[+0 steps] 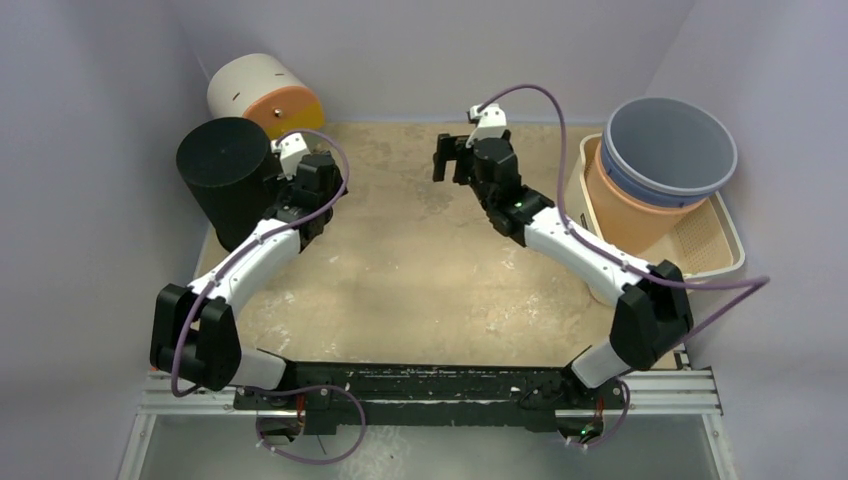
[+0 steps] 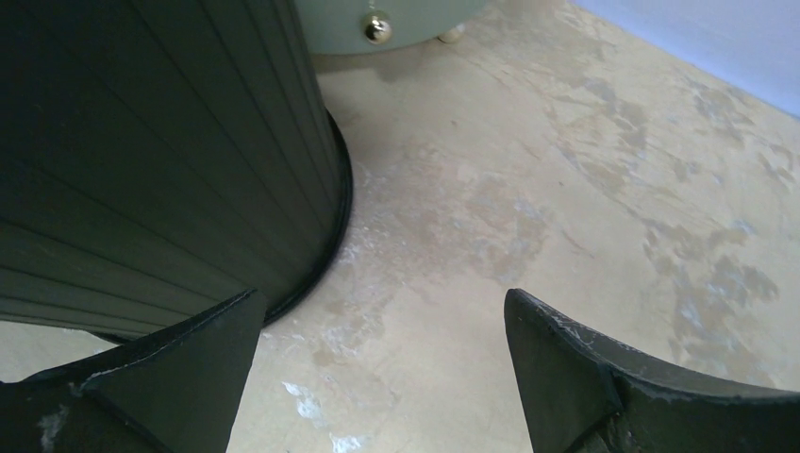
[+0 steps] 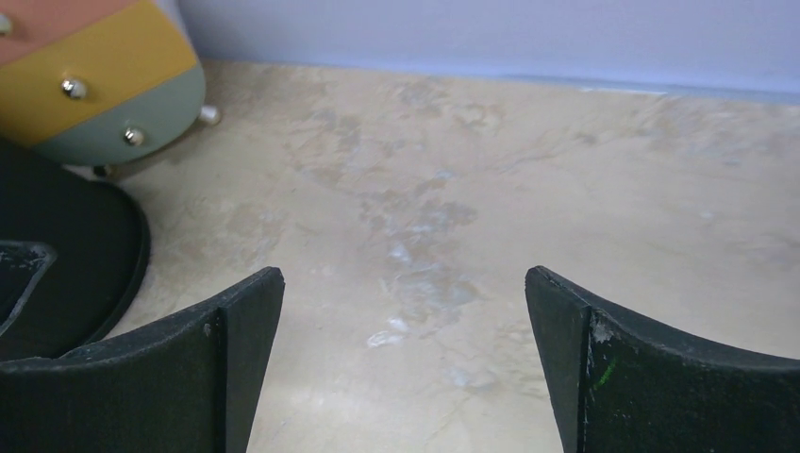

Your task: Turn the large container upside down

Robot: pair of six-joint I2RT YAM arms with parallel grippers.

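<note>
The large container [image 1: 232, 180] is a black ribbed cylinder standing at the back left with its closed flat end up and its rim on the table. It fills the left of the left wrist view [image 2: 160, 160], and its base edge shows in the right wrist view [image 3: 66, 264]. My left gripper [image 1: 290, 180] is open and empty just right of the container's wall, over the table [image 2: 382, 302]. My right gripper [image 1: 450, 155] is open and empty over the back middle of the table, pointing to the back, well apart from the container [image 3: 404, 278].
A white and orange drum [image 1: 265, 95] with small metal studs lies on its side behind the container [image 2: 377, 24] [image 3: 94, 75]. At the right a blue-grey tub [image 1: 668, 145] sits nested in an orange pot [image 1: 625, 205] on a beige tray [image 1: 715, 245]. Walls close the back and sides.
</note>
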